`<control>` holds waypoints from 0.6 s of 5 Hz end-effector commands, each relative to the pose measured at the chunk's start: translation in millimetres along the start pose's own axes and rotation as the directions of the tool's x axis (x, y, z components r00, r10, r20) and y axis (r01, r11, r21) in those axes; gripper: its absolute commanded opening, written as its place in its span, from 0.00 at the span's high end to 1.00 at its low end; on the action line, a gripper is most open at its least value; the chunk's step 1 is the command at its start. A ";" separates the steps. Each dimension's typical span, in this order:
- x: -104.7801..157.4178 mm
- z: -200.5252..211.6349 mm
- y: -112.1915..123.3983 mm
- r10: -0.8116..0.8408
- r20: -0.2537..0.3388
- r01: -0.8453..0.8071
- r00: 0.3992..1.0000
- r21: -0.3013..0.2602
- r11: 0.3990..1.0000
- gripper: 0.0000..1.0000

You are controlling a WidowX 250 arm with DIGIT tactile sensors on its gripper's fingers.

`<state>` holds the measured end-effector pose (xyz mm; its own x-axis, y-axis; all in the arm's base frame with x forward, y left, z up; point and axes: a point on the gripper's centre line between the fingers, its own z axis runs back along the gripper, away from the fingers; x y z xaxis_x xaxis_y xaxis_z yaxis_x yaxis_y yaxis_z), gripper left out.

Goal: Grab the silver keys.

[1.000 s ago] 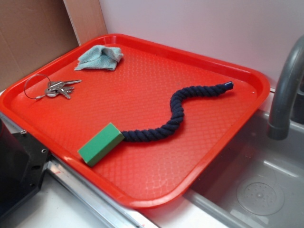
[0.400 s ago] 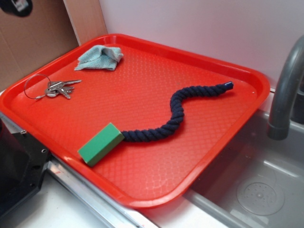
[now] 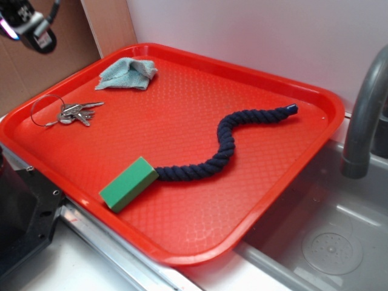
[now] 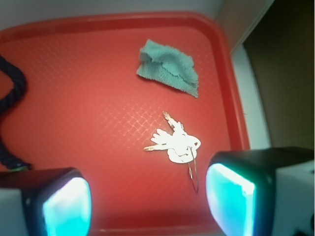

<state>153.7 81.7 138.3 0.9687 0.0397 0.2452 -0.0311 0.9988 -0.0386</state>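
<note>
The silver keys (image 3: 76, 113) lie on a thin wire loop near the left corner of the red tray (image 3: 273, 91). In the wrist view the silver keys (image 4: 176, 143) shine bright on the tray floor, slightly ahead of the jaws and nearer the right finger. My gripper (image 4: 147, 204) hangs high above the tray's left corner, open, with nothing between its cyan pads (image 4: 230, 197). In the exterior view only a part of the gripper (image 3: 27, 25) shows at the top left corner, well above the keys.
A teal cloth (image 3: 127, 73) lies at the tray's back corner. A dark blue rope (image 3: 224, 147) snakes across the middle, its end against a green block (image 3: 128, 183). A grey faucet (image 3: 364, 115) and a sink (image 3: 330, 242) stand on the right. Cardboard (image 3: 36, 66) stands behind on the left.
My gripper has come into the exterior view at the top left and moved down and right. The keys, cloth, rope and block have not moved.
</note>
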 end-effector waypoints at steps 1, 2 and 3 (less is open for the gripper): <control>-4.8 -44.1 16.8 0.000 -0.111 0.003 0.994 0.026 1.000 0.00; -13.7 -71.3 25.9 0.019 -0.195 -0.007 0.981 0.065 0.998 0.00; -15.6 -84.7 31.7 0.044 -0.236 -0.015 0.971 0.123 0.992 0.00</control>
<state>157.8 108.6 46.7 0.9963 0.0855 -0.0109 -0.0846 0.9942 0.0669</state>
